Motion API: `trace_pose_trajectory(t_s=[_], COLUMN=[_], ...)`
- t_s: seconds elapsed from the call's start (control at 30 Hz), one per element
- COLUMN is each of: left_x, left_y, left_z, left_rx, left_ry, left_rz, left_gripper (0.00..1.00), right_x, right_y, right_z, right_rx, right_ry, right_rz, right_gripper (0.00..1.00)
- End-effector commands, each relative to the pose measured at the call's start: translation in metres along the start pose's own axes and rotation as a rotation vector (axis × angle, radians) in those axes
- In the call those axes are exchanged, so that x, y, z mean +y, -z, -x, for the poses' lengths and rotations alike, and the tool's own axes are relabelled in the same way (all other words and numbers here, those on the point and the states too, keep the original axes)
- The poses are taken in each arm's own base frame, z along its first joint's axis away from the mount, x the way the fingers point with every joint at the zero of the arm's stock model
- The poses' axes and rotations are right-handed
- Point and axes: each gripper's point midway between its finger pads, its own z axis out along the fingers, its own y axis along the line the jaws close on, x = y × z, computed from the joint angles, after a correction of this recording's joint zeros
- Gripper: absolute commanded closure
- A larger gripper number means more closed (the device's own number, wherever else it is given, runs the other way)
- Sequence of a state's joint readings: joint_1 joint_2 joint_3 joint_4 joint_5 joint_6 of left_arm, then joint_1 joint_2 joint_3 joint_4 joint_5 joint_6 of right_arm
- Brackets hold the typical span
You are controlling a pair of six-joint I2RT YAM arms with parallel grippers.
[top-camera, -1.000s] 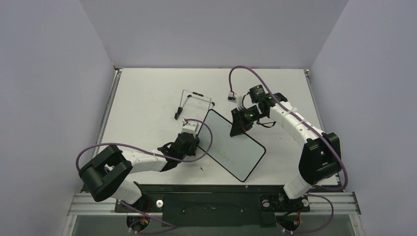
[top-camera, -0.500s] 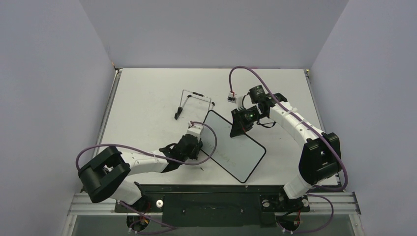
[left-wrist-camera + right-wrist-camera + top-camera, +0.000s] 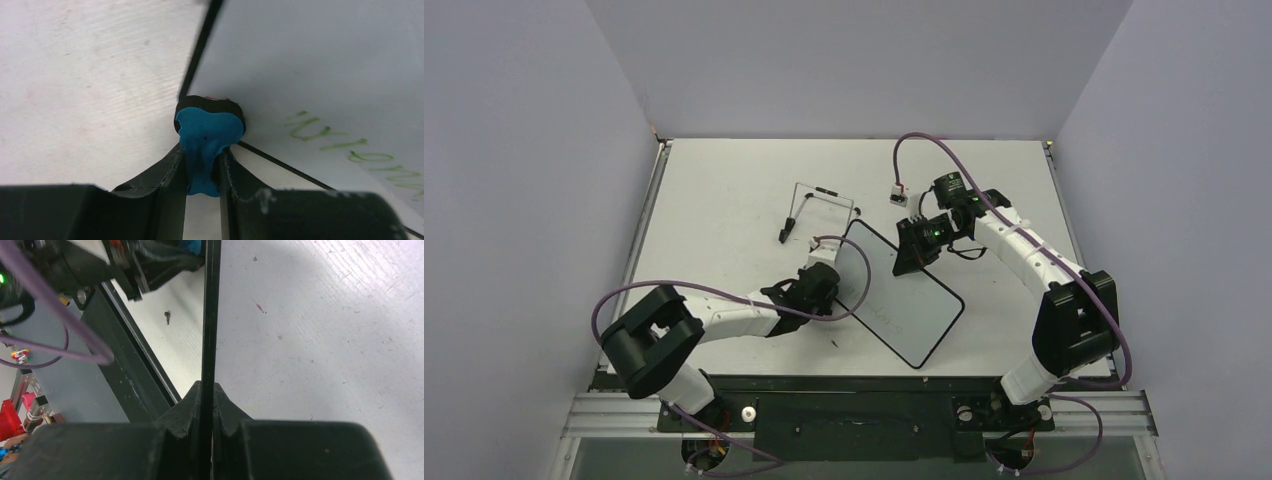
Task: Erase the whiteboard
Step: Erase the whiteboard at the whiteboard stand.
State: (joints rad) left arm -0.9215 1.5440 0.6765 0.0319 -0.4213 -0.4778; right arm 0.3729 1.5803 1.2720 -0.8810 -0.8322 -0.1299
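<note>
Though illegible, green scrawl [image 3: 320,133] on whiteboard [image 3: 310,55]

The whiteboard [image 3: 906,300] is white, black-framed, with green handwriting [image 3: 320,132]; the eraser [image 3: 207,135] blue.

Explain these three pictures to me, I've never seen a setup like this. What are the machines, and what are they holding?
These are two robot arms bolted at the near edge of a table. The wide picture looks down from above and behind them. The other two pictures come from small cameras on each wrist. The left gripper is shut on a small blue eraser, whose tip is at the black-framed edge of the whiteboard. The board carries green handwriting. The right gripper is shut on the board's far edge, which its camera sees edge-on. A thin black wire stand lies farther back.
</note>
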Motion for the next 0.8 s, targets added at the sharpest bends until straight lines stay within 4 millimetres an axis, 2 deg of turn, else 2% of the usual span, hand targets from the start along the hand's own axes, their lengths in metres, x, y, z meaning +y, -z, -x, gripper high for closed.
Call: trace_pose_trajectory(t_s=[0.0, 0.17, 0.3, 0.4, 0.43, 0.6, 0.67, 0.77], left_x=[0.046, 0.061, 0.049, 0.041, 0.044, 0.056, 0.048, 0.023], left_y=[-0.005, -0.006, 0.003, 0.021, 0.024, 0.054, 0.062, 0.069], left_z=[-0.006, 0.001, 0.014, 0.028, 0.024, 0.036, 0.038, 0.038], left_rx=[0.005, -0.030, -0.087, -0.152, -0.157, -0.238, -0.260, -0.281], left_ry=[0.154, 0.291, 0.324, 0.348, 0.357, 0.393, 0.369, 0.294], left_rz=[0.107, 0.093, -0.015, -0.100, -0.097, -0.094, -0.157, -0.303], left_gripper=[1.00, 1.00, 1.00, 1.00, 1.00, 1.00, 1.00, 1.00], right_x=[0.042, 0.042, 0.040, 0.038, 0.037, 0.033, 0.032, 0.033], right_y=[0.010, 0.010, 0.010, 0.010, 0.010, 0.009, 0.008, 0.007], right_z=[0.009, 0.009, 0.008, 0.008, 0.008, 0.008, 0.009, 0.009], right_rx=[-0.060, -0.060, -0.060, -0.060, -0.059, -0.058, -0.056, -0.052], right_ry=[0.063, 0.065, 0.067, 0.067, 0.067, 0.067, 0.065, 0.066], right_rz=[0.146, 0.142, 0.130, 0.118, 0.113, 0.095, 0.096, 0.101], right_gripper=[1.00, 1.00, 1.00, 1.00, 1.00, 1.00, 1.00, 1.00])
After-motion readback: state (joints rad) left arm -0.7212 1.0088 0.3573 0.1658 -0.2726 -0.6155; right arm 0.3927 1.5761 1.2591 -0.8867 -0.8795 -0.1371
